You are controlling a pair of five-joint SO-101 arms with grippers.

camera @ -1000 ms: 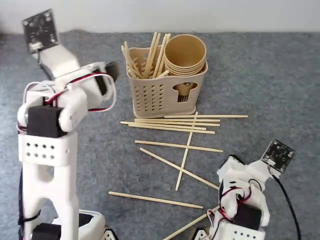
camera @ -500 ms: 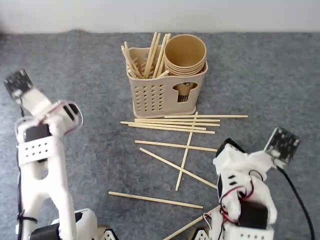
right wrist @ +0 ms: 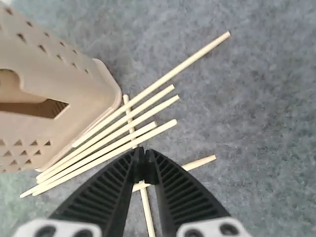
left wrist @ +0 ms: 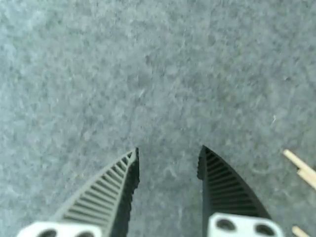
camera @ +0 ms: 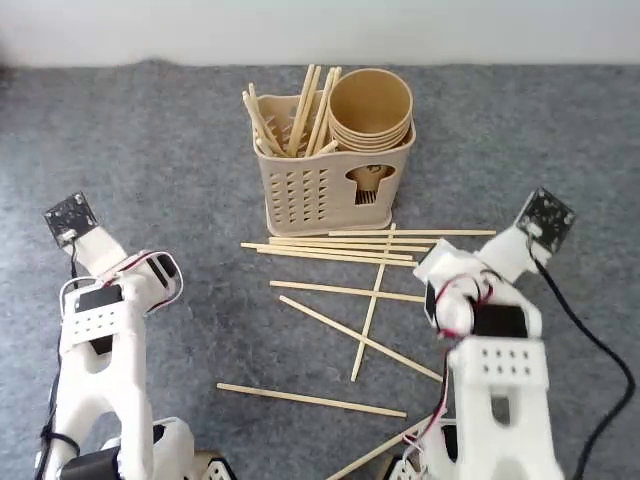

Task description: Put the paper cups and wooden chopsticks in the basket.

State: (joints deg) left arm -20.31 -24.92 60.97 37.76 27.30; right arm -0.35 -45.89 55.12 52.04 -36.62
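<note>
Left arm: within the last 1 s it has pulled back from beside the basket point(camera: 325, 190) to the near left. Its tool point(left wrist: 169, 150) hangs partly open over bare bench point(left wrist: 148, 59), holding nothing.
Right arm: has risen and swung toward the loose chopsticks point(camera: 345, 250) lying just near of the basket. Its tool point(right wrist: 144, 154) is pinched closed and empty, just above them.
Paper cups point(camera: 370, 105): stacked in the basket's right side.
Task meaning: the right arm likely takes the next chopstick, and must open first.
Writing: none legible.
</note>
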